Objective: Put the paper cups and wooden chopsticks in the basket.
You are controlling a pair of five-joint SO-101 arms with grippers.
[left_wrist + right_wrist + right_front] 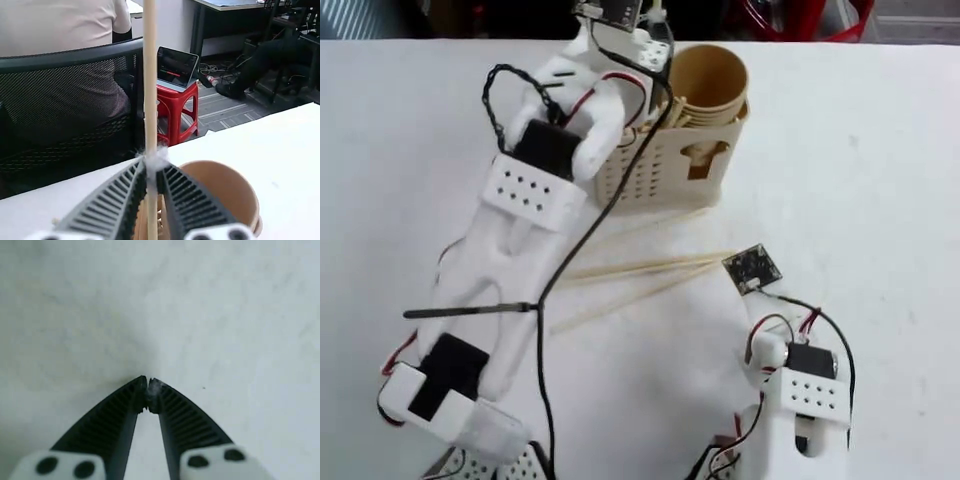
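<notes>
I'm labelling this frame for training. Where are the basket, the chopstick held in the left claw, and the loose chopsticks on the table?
basket (665, 175): high view, perforated front wall.
held chopstick (149, 75): left wrist view, upper shaft.
loose chopsticks (650, 266): high view, mid-length of the sticks.

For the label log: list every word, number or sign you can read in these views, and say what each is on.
No text can be read.
Screen on the red stool: a reddish streak, too blurred to read.
Small circuit board on the right arm: marks too small to read.
Basket, paper cups, loose chopsticks, and the chopstick in the left gripper: no print visible.
</notes>
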